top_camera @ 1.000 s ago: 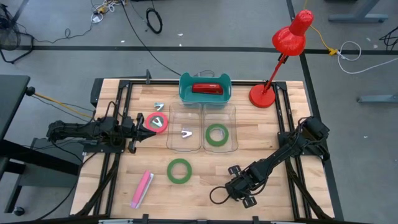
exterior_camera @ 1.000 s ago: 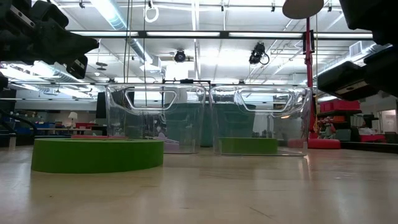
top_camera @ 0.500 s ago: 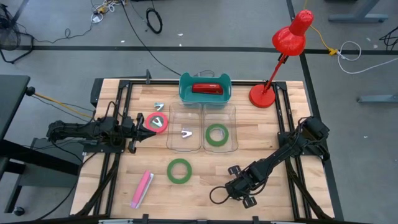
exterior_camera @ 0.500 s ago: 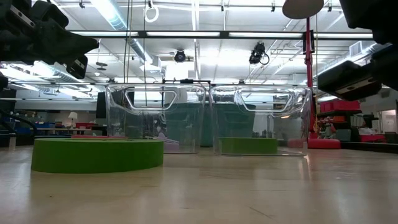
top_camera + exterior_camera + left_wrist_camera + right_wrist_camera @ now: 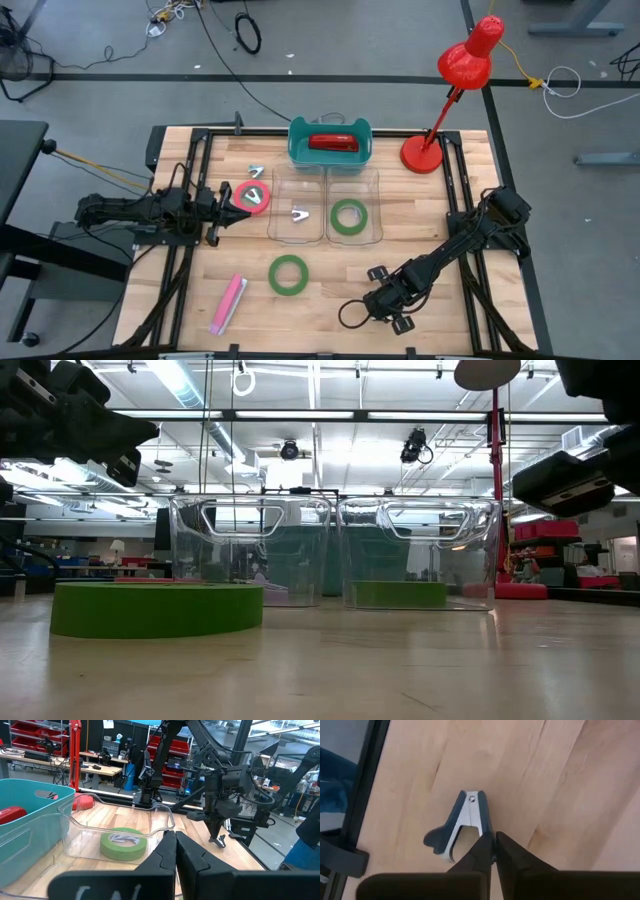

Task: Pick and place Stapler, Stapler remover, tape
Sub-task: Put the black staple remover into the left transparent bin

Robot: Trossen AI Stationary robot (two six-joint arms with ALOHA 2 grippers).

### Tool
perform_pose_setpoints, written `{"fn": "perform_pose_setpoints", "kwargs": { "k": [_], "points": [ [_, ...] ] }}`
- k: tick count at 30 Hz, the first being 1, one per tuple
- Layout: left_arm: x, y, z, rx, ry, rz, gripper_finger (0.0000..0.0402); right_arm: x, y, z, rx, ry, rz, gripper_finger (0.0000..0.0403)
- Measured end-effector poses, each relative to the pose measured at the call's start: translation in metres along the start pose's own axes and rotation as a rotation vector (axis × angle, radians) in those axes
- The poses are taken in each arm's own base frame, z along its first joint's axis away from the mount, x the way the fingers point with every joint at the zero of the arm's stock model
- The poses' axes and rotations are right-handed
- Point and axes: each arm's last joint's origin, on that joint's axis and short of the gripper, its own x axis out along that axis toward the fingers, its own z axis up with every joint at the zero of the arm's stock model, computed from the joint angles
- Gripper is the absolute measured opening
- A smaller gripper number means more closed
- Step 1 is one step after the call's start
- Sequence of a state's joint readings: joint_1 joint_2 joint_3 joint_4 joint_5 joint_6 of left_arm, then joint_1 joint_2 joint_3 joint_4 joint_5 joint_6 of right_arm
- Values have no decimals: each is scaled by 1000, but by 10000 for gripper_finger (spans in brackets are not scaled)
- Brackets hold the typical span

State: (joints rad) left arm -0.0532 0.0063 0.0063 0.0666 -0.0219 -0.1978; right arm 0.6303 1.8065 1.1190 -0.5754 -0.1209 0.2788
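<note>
Right now my right gripper (image 5: 493,845) is clenched on one wing of the stapler remover (image 5: 462,825) near the table's (image 5: 440,320) near-right edge; thin off-centre pinch, could twist loose when lifted. Left gripper (image 5: 175,851) closed, idle far-left.

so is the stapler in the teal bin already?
Yes, in the high view a red stapler lies inside the teal bin at the table's far edge.
</note>
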Motion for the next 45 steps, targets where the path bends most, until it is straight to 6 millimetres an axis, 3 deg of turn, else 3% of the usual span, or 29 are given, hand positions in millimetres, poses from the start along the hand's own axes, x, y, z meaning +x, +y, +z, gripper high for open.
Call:
{"fn": "perform_pose_setpoints", "kwargs": {
  "k": [9, 19, 23, 32, 39, 45],
  "points": [
    [0, 0, 0, 1, 0, -1, 3, -43, 1, 27, -25, -143, -12, 4],
    [0, 0, 0, 0, -1, 0, 3, -89, -28, 67, -42, -320, -36, 4],
    [0, 0, 0, 0, 0, -1, 3, -104, -54, 77, -58, -373, -85, 4],
    [0, 0, 0, 1, 0, 0, 3, -133, -139, 91, -16, -587, -250, 3],
    [0, 0, 0, 1, 0, -1, 3, -155, -199, 84, 85, -695, -366, 3],
    [0, 0, 0, 0, 0, 0, 3, -168, -234, 72, 176, -712, -473, 3]
  ]
}}
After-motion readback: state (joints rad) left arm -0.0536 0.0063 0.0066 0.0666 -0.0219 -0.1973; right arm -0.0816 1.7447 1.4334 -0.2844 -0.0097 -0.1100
